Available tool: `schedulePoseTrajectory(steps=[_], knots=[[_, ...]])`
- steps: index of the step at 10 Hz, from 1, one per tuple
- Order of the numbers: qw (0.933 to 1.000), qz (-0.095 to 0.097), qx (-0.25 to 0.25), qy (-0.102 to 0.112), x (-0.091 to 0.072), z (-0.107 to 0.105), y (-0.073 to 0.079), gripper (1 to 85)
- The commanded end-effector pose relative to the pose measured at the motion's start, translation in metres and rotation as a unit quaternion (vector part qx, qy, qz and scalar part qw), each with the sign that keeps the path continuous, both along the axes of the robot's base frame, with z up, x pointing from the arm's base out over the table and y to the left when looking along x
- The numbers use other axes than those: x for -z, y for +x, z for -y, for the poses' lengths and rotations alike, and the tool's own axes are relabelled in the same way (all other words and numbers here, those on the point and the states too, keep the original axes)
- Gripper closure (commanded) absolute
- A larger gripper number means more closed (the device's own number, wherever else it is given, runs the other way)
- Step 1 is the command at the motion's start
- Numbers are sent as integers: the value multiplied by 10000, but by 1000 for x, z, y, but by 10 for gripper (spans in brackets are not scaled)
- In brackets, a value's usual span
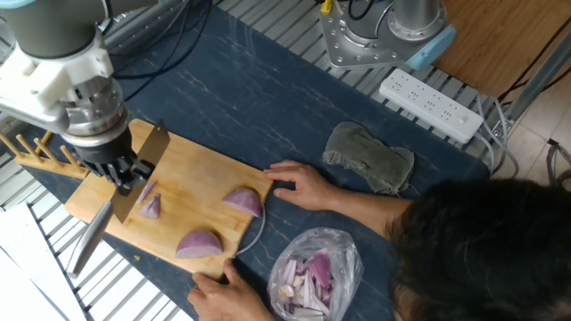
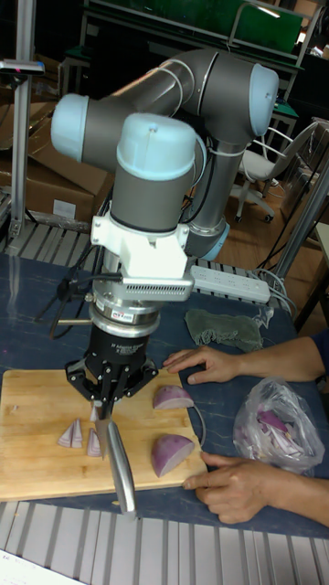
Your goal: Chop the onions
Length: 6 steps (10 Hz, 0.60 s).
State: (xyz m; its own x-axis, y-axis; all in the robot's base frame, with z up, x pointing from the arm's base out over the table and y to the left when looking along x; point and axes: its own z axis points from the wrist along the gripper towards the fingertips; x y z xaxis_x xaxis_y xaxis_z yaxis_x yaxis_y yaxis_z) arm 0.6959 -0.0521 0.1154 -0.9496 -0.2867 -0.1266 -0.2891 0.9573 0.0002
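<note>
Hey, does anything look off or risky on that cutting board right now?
Nothing is spilled or damaged. What stands out is a person's hands touching the cutting board at its edge while the gripper holds a knife over the small onion wedges. The two bigger wedges lie nearer those hands.

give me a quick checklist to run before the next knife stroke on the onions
1. Knife held: ok, the gripper is shut on it.
2. Blade over a target: ok, it sits by the small onion wedges.
3. Hands away from the blade: ok, one hand holds the board's far edge, the other hand its near corner.
4. Cutting board steady: ok, both hands brace it.
5. Larger onion wedges out of the blade's path: ok, they lie apart.
6. Blade touching the board: cannot tell.
</note>
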Motion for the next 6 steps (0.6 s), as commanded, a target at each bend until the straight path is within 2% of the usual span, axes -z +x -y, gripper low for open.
schedulePoseTrajectory(steps=[1,6], knots=[[9997,7,194,133,6,-7,3,847],[9992,69,319,227,10,-11,8,847]])
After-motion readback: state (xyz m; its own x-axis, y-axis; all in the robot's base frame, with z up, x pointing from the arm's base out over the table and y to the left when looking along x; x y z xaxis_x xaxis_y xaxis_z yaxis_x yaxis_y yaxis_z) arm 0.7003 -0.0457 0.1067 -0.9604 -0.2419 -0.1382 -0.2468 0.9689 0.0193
